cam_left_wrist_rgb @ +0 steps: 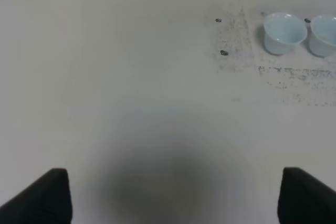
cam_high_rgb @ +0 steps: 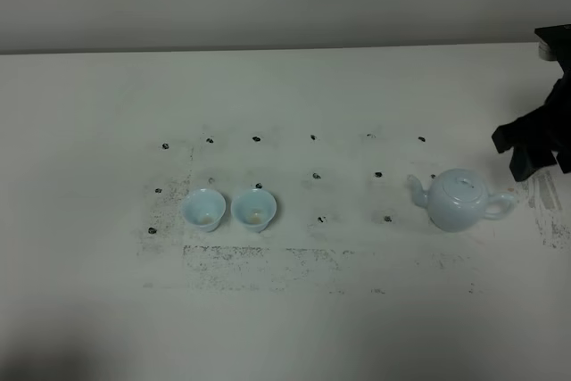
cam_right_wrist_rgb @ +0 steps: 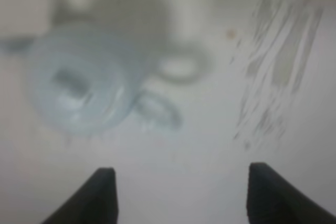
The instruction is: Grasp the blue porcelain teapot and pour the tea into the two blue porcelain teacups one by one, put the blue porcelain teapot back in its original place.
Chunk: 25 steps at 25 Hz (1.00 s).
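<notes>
Left end effector (cam_left_wrist_rgb: pixel 176 198): fingers spread, nothing between them, over bare worktop (cam_high_rgb: pixel 80 310), with the 2 cups (cam_high_rgb: pixel 203 210) well apart from it. Cups stand upright, just beside each other, left of centre. Teapot (cam_high_rgb: pixel 459 200) stands upright right of centre, well apart from the cups. Its long axis runs left-right, spout toward the cups, loop handle toward the right edge. Right end effector (cam_right_wrist_rgb: pixel 181 198) is clearly the nearer one: near the handle side, on the far side of the pot, fingers apart, empty, not touching. Its wrist view is blurred but shows the pot ahead of the gap and off to one side. My read: next move is a short shift and drop onto the handle, with no role for the left arm.
</notes>
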Tool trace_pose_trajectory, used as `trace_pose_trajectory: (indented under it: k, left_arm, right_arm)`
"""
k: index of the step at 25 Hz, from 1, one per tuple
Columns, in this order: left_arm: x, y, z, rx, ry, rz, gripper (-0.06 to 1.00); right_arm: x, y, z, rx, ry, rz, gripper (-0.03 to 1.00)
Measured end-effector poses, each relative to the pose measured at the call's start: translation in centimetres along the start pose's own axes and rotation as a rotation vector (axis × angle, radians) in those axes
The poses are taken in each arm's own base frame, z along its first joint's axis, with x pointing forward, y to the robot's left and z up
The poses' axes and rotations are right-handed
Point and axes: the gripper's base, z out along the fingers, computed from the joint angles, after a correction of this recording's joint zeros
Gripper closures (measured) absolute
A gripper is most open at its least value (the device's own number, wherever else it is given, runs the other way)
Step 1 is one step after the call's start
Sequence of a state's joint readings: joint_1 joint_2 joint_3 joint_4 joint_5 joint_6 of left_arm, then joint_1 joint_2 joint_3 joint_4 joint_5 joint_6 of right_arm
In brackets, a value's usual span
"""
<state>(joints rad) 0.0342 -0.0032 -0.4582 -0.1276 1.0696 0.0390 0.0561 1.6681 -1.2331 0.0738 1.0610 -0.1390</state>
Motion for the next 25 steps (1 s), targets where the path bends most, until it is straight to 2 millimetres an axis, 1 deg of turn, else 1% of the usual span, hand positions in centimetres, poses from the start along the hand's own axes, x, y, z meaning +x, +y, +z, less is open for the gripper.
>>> trace_pose_trajectory:
  k: [1, 3, 7, 10, 12, 14, 20, 25]
  left_arm:
    - [0.0, 0.0, 0.0, 0.000, 0.000, 0.000, 0.19]
    - [0.0, 0.0, 0.0, 0.000, 0.000, 0.000, 0.19]
    - [0.0, 0.0, 0.0, 0.000, 0.000, 0.000, 0.19]
    - [0.0, 0.0, 0.0, 0.000, 0.000, 0.000, 0.19]
    - [0.0, 0.0, 0.0, 0.000, 0.000, 0.000, 0.19]
    - [0.0, 0.0, 0.0, 0.000, 0.000, 0.000, 0.19]
    - [0.0, 0.0, 0.0, 0.000, 0.000, 0.000, 0.19]
    - [0.0, 0.0, 0.0, 0.000, 0.000, 0.000, 0.19]
  right_arm:
    - [0.6, 0.1, -0.1, 0.005, -0.017, 0.012, 0.46]
    - [1.3, -0.1, 0.5, 0.029, -0.034, 0.023, 0.46]
    - [0.4, -1.3, 2.0, 0.091, -0.109, 0.041, 0.46]
    - [-0.4, -2.9, 3.4, 0.112, -0.155, 0.081, 0.46]
    - [-0.5, -3.9, 4.6, 0.115, -0.145, 0.108, 0.46]
    - [-0.6, -4.3, 5.4, 0.112, -0.131, 0.124, 0.46]
    - [-1.2, -4.6, 7.9, 0.105, -0.133, 0.132, 0.46]
    - [-0.6, -4.4, 8.3, 0.083, -0.057, 0.149, 0.46]
